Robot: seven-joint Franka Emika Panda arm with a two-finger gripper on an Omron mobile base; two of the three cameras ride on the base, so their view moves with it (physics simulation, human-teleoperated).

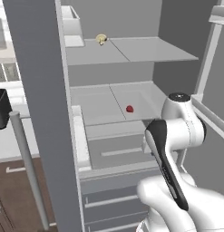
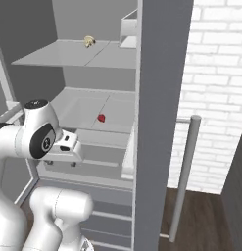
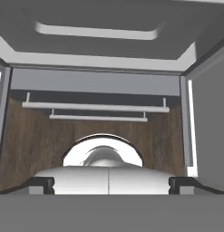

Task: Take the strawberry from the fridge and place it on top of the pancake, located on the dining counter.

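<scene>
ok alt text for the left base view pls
An open grey fridge with a tiny red strawberry lying on its middle shelf and a small tan mushroom-like item on the shelf above. The robot's white arm rises at lower right, in front of the fridge drawers.

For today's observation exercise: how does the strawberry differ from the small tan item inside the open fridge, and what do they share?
Colour: the strawberry is bright red, while the tan mushroom-like item is pale yellow-tan.
Place: the strawberry lies on the lower shelf; the tan item sits on the upper shelf.
Depth: the tan item lies further back on its shelf than the strawberry does on its own.
Shared: both are tiny, rest loose on pale grey shelves of the fridge, and are untouched.
</scene>
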